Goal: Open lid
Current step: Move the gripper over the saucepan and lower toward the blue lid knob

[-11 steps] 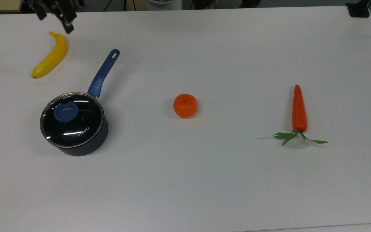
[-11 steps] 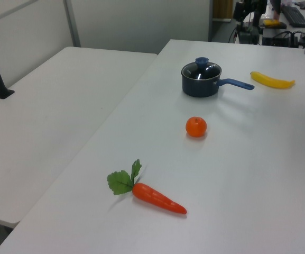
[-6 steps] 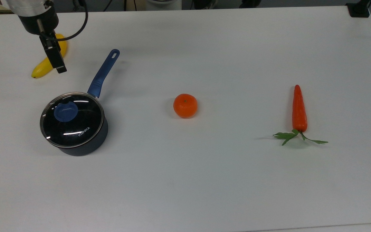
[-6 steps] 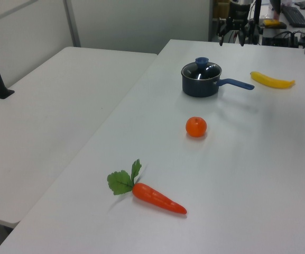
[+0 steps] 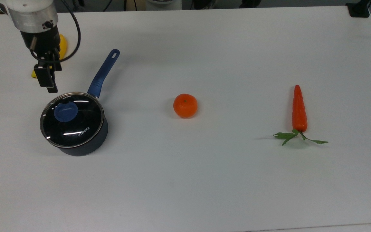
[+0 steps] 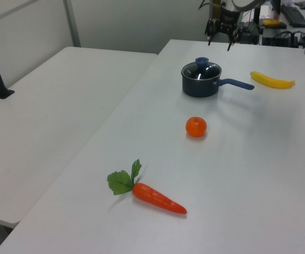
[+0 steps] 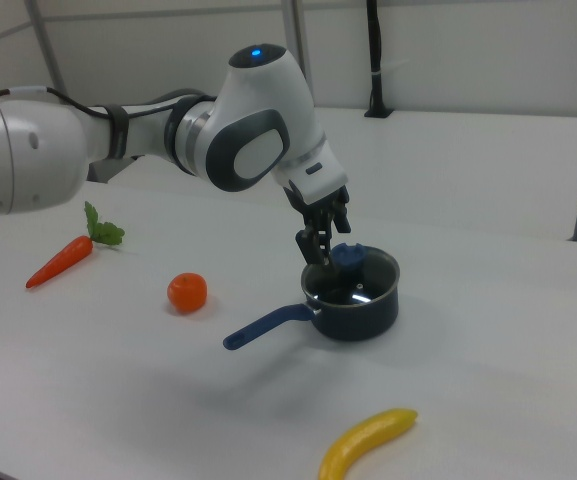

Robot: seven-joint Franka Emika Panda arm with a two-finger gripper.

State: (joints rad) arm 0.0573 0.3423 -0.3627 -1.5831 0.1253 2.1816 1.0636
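The lid (image 5: 71,120) sat closed on the dark saucepan (image 5: 85,145), toward the top view's left side of the white tabletop (image 5: 224,180). Its blue knob (image 5: 65,111) rose from the glass, off-centre in the top view because of the camera angle. Lid looked like clear glass in a metal rim: stiff, probably moderately heavy, fragile if dropped, glass face slick. Best hold was judged to be the knob, pinched from opposite sides; the rim lay flush on the pot and offered no purchase.

The tool (image 5: 46,80) hung above the tabletop just beyond the pot's far edge in the top view, not touching lid or pan, fingers spread apart in the left view (image 6: 219,38) and holding nothing. In the right view it (image 7: 318,240) hovered just beside the knob.

Saucepan handle (image 5: 103,73) pointed toward the top view's far edge, right of the banana (image 6: 272,80). Orange (image 5: 185,105) and carrot (image 5: 299,109) lay well apart to the top view's right.
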